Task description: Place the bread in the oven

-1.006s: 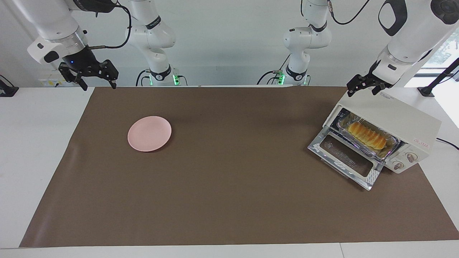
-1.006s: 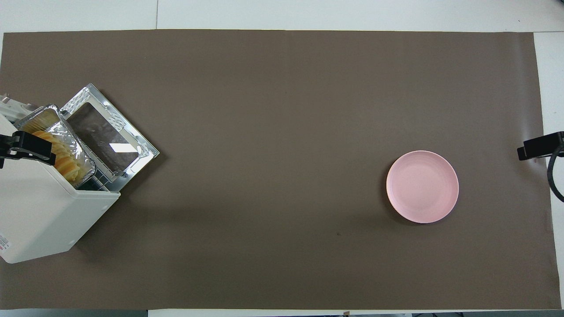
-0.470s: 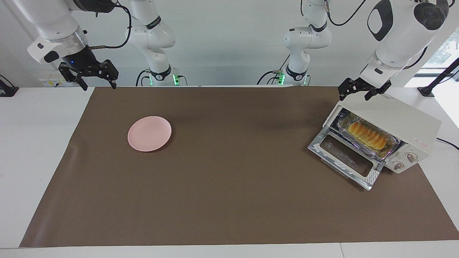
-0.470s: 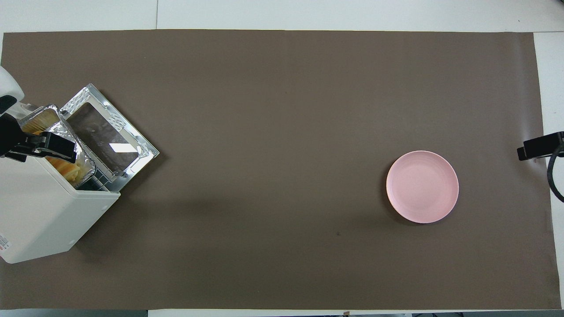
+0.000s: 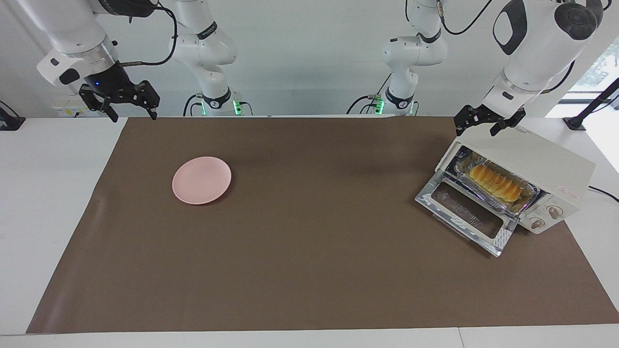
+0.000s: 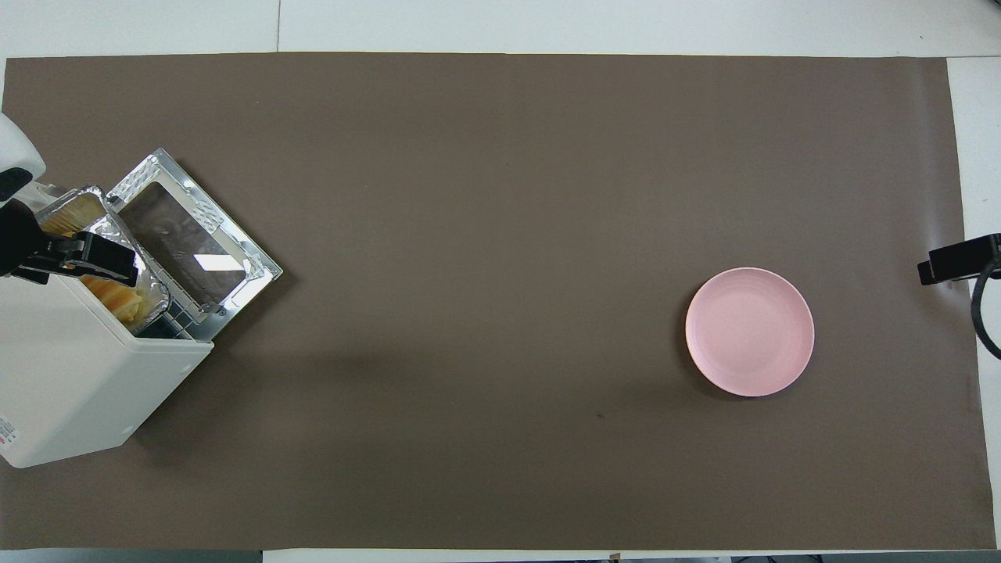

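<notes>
The bread (image 5: 494,182) lies in a foil tray (image 5: 527,199) inside the oven (image 5: 541,162), door down, at the left arm's end of the desk. The left gripper (image 5: 481,121) hangs spread and empty over the oven's top, apparently not touching. The right gripper (image 5: 129,103) waits, fingers parted, above the middle of the desk's edge at the right arm's end.

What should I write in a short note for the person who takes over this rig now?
Left gripper: open, empty, in the air over the oven top.
Right gripper: open, empty, waiting at the right arm's end of the table.
Bread: in the foil tray inside the oven.
Oven door: down, open.
Pink plate: empty.
Done: bread is in.
Left: probably only closing the door.
</notes>
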Robot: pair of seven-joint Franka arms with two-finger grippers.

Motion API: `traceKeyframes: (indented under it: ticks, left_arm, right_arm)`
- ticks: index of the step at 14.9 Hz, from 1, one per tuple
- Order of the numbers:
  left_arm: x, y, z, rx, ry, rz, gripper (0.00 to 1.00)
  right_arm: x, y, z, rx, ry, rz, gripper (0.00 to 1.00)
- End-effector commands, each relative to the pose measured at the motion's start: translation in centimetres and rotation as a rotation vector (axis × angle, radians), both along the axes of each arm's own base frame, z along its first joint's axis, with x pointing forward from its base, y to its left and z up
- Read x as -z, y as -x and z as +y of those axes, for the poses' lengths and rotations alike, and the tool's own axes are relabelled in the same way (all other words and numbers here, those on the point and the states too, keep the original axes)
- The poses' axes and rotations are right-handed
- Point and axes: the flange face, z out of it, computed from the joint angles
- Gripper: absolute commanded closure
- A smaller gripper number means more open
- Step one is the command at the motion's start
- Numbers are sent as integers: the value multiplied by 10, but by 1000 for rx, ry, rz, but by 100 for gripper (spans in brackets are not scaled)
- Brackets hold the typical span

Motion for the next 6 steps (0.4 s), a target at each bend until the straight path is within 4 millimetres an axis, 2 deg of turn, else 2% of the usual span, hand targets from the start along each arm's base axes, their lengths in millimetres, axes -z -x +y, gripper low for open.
traceKeyframes:
  ticks: [1,6]
  left_arm:
    - [-3,7,0,2,9,-27,0]
    - [-9,0,1,-15,33,-82,0]
  right_arm:
    - [-1,8,0,-1,-18,5,0]
    - [-1,8,0,-1,-18,5,0]
